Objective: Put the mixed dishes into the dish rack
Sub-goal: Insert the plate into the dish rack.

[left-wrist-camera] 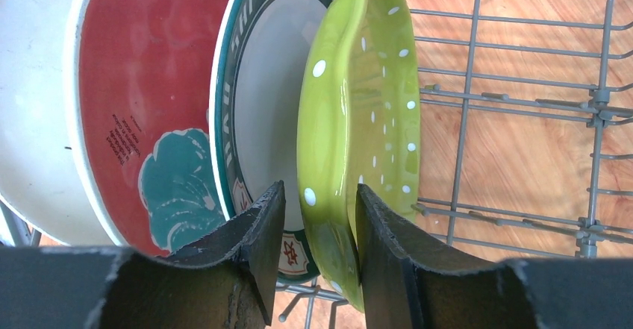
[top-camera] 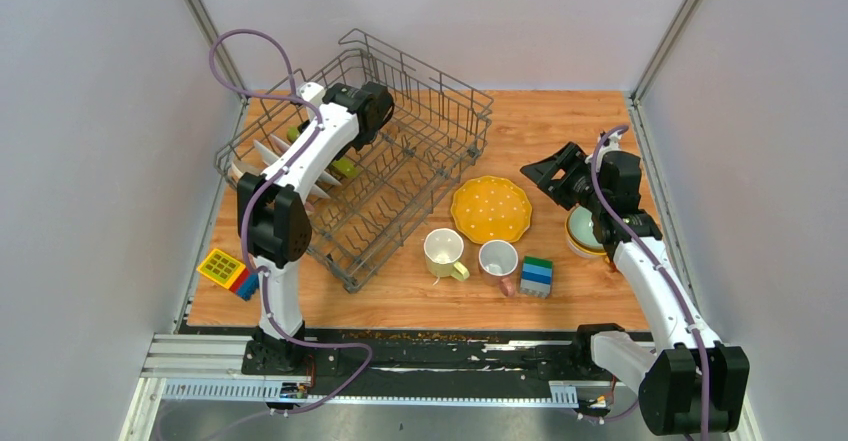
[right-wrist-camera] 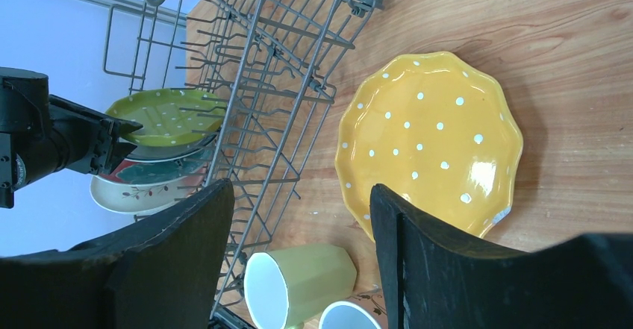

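**Item:** green dotted plate (left-wrist-camera: 358, 105), standing on edge in the dish rack (left-wrist-camera: 466, 120) at far left, just beside the patterned-rim plate (left-wrist-camera: 261, 98).

**My left gripper (left-wrist-camera: 320, 187):** jaws spread astride its rim, with a gap showing on one side.

**Hazard:** if I withdraw crooked, a finger may drag the rim and tip the plate.

**My right gripper (right-wrist-camera: 300, 191):** jaws wide and empty, pointing toward the yellow scalloped plate (right-wrist-camera: 429, 142), which lies on the table right of the rack.

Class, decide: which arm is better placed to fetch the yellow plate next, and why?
Right. The right gripper hangs open near the yellow plate; the left gripper is in the rack, straddling the green plate.
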`<state>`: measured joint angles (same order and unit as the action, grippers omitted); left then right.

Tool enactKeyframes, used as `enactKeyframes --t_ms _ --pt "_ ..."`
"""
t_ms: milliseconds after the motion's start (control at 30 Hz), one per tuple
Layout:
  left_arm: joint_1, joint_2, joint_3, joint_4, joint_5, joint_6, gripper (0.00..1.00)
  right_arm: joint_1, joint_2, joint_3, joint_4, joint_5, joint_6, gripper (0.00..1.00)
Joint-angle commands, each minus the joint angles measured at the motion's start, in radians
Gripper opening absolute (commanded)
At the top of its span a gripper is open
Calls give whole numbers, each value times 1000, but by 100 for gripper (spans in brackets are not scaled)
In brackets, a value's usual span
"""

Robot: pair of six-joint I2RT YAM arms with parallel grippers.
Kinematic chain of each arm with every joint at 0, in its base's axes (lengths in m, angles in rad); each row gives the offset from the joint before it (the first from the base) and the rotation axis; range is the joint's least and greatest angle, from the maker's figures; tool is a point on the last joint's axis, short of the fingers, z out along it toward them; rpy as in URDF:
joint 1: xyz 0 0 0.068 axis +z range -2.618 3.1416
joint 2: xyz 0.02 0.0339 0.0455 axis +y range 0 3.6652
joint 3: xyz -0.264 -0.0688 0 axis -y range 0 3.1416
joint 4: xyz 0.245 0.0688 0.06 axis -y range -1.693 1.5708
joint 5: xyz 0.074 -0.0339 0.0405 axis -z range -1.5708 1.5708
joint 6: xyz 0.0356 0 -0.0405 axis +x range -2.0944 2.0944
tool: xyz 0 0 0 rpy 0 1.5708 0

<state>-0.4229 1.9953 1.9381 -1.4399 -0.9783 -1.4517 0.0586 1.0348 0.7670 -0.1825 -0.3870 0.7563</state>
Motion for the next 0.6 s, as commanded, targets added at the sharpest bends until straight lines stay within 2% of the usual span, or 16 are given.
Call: enactKeyframes --t_ms 0,300,467,567 --pt "6 -40 26 -17 -36 -7 48 3 1 39 34 -12 -17 68" --pt "6 -55 27 -12 -33 23 64 3 10 39 34 -12 -20 68" --pt "6 -61 29 -2 -30 44 66 3 22 46 35 -21 -19 68" --pt "6 -64 29 -4 -36 59 70 4 29 46 39 -33 -16 68"
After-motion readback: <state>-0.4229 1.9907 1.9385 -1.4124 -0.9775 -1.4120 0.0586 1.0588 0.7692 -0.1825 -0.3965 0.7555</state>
